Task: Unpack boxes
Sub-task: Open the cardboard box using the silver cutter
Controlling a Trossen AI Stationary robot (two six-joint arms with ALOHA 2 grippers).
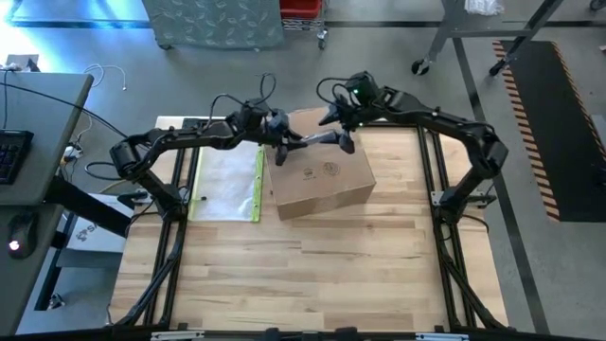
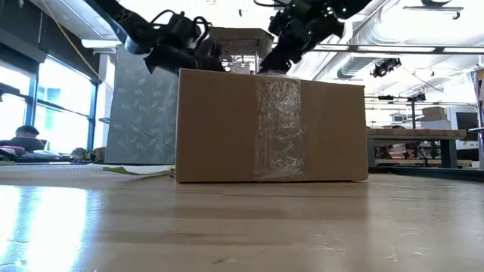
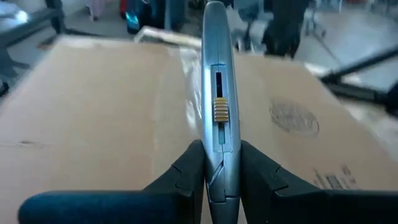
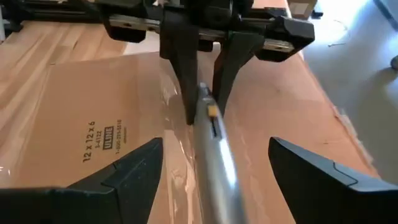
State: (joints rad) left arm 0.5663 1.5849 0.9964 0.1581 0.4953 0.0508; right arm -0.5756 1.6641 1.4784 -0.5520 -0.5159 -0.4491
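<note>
High view: cardboard carton [image 1: 320, 180] on the wooden table [image 1: 312, 275], toward the far edge, about midway between the left and right edges, turned a little askew, flaps closed. Clear tape strip [image 2: 278, 128] along the middle seam of the top and down the near side wall, uncut as far as visible. Flat clear sleeve with yellow edge [image 1: 227, 185] just beside the carton, toward the left edge of the table.

Above the far part of the carton top, a grey utility knife [image 3: 216, 106], long axis roughly along the tape seam, slider button [image 3: 219, 110] facing up. Clamped near its front end in the left gripper [image 3: 221, 171], fingers narrow and tight on the handle. Blade tip not visible; impossible to say whether it touches the tape.

Right gripper [image 4: 214, 171] from the far right side, fingers wide apart, straddling the other end of the same knife without contact on it, low over the tape seam.

Probably the decisive relation: knife axis in line with the seam, carton lying toward the near edge from both grippers. Left arm already in possession of the tool, so nearer to the cut; right arm equally close, perhaps for a handover or to steady the carton.
</note>
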